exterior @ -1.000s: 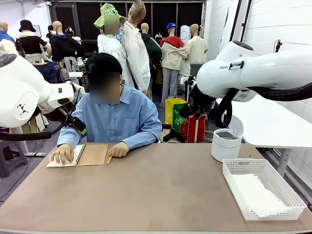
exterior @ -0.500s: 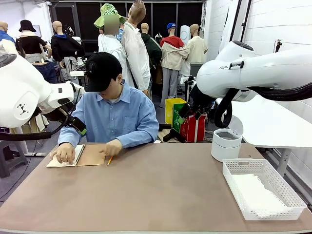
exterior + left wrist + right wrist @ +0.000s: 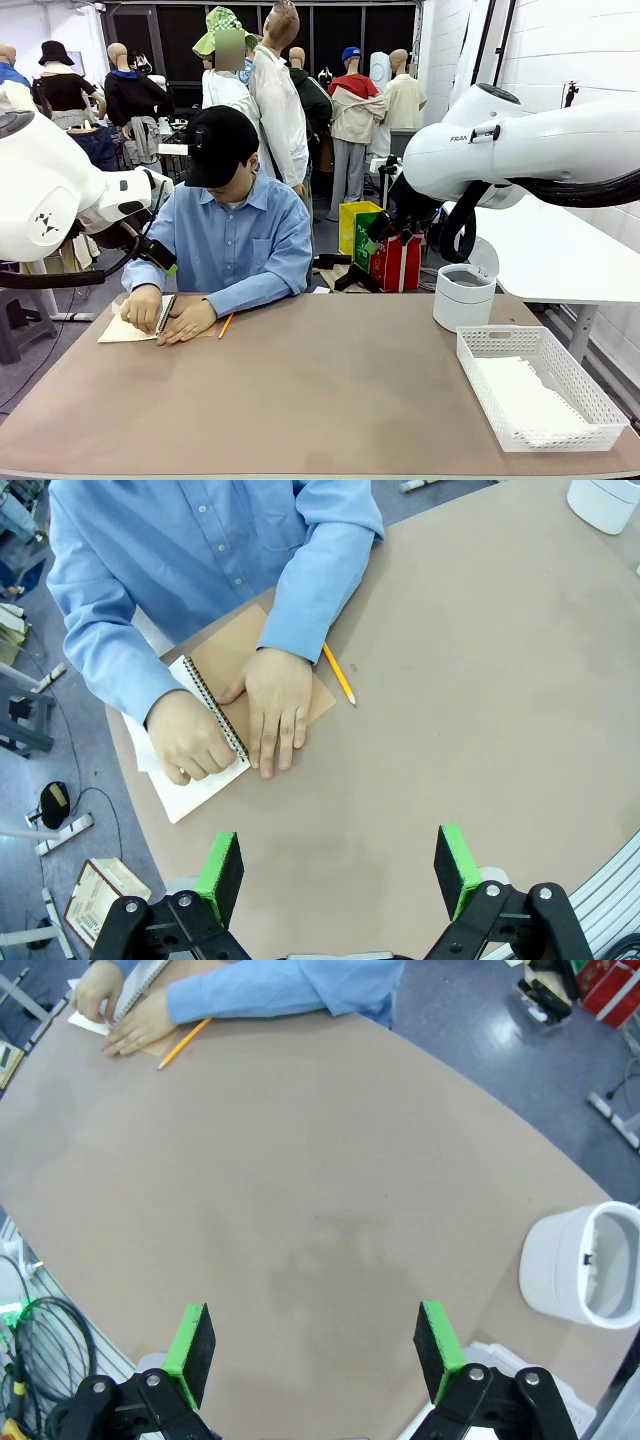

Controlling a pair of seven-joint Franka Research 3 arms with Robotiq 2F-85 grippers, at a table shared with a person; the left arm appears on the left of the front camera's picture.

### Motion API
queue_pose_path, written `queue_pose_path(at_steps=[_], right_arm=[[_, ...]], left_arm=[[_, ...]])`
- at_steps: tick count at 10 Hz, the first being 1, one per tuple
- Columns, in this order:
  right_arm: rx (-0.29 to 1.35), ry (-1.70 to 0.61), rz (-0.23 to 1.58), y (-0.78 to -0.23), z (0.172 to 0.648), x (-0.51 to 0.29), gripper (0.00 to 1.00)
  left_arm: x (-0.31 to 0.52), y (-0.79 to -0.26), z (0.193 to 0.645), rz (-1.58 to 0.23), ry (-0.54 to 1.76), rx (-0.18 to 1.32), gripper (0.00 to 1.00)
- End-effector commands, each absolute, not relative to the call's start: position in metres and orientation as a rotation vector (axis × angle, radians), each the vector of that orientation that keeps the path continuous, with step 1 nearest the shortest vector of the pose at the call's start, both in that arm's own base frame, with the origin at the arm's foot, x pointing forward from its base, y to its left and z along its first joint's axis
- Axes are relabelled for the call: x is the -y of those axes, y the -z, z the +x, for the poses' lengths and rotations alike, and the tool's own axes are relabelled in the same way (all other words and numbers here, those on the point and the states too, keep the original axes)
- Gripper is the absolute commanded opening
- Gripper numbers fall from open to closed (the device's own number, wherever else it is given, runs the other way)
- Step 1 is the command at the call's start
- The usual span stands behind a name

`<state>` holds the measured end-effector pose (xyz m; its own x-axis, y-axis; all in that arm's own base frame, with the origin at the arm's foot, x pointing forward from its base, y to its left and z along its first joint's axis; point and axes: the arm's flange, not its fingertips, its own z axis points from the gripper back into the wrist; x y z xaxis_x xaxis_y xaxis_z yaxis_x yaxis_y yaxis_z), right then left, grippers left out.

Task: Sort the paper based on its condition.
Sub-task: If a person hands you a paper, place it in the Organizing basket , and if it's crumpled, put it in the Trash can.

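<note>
Showing 1 notebook [image 3: 215, 742], 1 pencil [image 3: 338, 674], 1 basket [image 3: 535, 385]

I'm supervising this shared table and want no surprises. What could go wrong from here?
1. The person's hands press on the notebook, so an arm reaching for a sheet now might meet fingers.
2. The pencil lies loose beside the notebook and could get swept or roll.
3. The basket sits at the table's right edge; a nudge might push it off.

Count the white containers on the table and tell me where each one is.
2. The lattice basket sits near the table's right edge with white paper lying in it. The round bin stands just behind it, toward the far side.
</note>
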<state>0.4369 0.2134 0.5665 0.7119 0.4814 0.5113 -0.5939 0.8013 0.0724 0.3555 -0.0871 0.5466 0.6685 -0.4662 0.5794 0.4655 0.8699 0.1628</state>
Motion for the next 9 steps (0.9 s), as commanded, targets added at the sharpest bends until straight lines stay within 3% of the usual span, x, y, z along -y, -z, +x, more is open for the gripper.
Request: queue_pose_path(at_steps=[1, 9], right_arm=[[0.494, -0.597, 0.24, -0.5674, 0.4386, -0.2127, 1.0], [0.494, -0.597, 0.24, -0.5674, 0.4386, -0.2127, 1.0]], left_arm=[[0.0858, -0.5471, 0.3558, -0.001, 0.523, 0.654, 1.0], [0.0858, -0.5471, 0.3558, -0.001, 0.523, 0.654, 1.0]])
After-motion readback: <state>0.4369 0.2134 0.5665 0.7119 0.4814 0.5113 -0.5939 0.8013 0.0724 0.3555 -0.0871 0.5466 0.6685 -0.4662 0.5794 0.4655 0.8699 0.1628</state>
